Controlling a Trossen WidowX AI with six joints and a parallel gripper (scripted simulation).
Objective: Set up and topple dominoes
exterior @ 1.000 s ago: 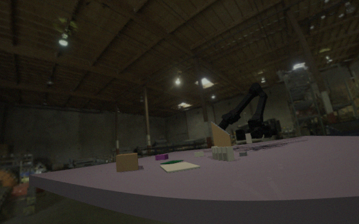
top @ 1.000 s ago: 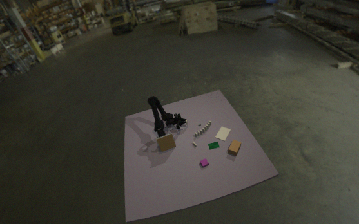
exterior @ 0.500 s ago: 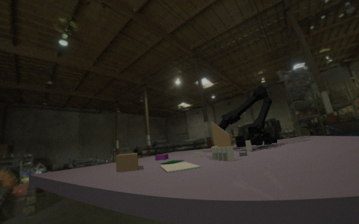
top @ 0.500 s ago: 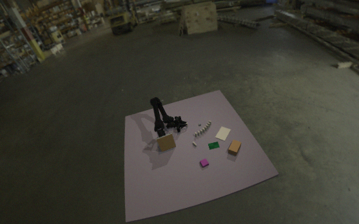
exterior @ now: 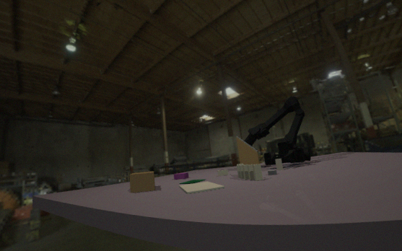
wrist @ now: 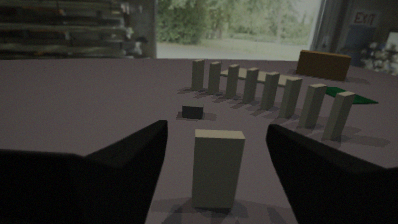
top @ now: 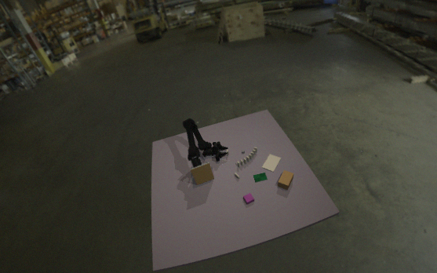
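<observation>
A curved row of several cream dominoes stands upright. A separate domino stands upright on the table, off from the row on the arm's side. My gripper is open, low and level around this separate domino, with a gap showing on each side of it in the wrist view. Another loose domino lies flat near the row's closer end in the top view; it is out of the wrist view.
A small dark grey block lies between gripper and row. Beyond the row are a cream sheet, green sheet and orange-brown box. A magenta block and tilted brown panel also show.
</observation>
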